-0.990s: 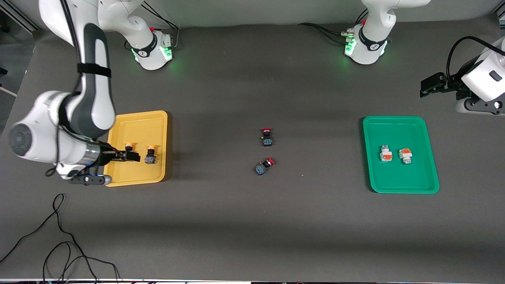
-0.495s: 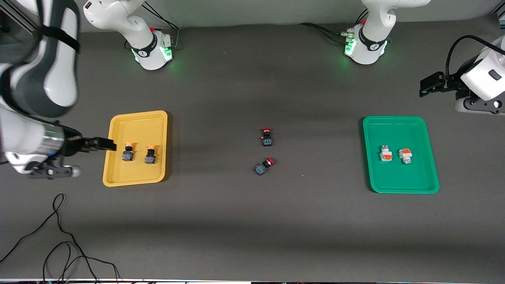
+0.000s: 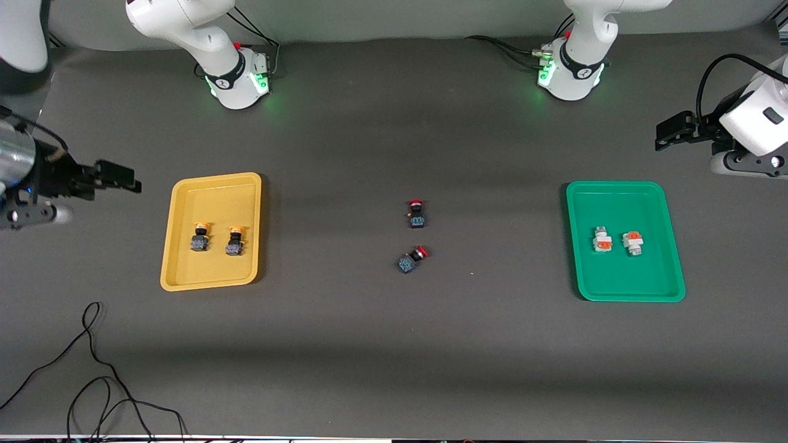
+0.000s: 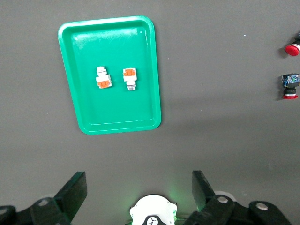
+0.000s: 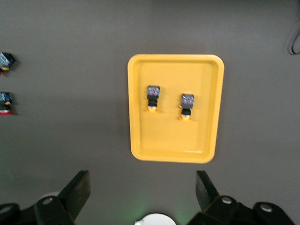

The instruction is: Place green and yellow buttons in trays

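Observation:
Two yellow-capped buttons (image 3: 199, 237) (image 3: 234, 241) lie side by side in the yellow tray (image 3: 212, 191). They also show in the right wrist view (image 5: 152, 98) (image 5: 186, 106), in the same tray (image 5: 173, 136). Two white-bodied buttons (image 3: 603, 239) (image 3: 633, 242) lie in the green tray (image 3: 622, 277). They also show in the left wrist view (image 4: 102, 78) (image 4: 130, 78), in that tray (image 4: 117, 112). My right gripper (image 3: 126, 178) (image 5: 143, 187) is open and empty, high over the table beside the yellow tray. My left gripper (image 3: 668, 132) (image 4: 139, 187) is open and empty, waiting high at the left arm's end.
Two red-capped switches (image 3: 417, 214) (image 3: 412, 259) lie mid-table between the trays; the left wrist view (image 4: 289, 86) and the right wrist view (image 5: 4, 102) catch them at their edges. A black cable (image 3: 92, 369) loops on the table nearer the front camera than the yellow tray.
My right gripper has pulled away from over the yellow tray and risen, toward the right arm's end of the table. Both yellow buttons stay in the tray. The left arm has not moved.

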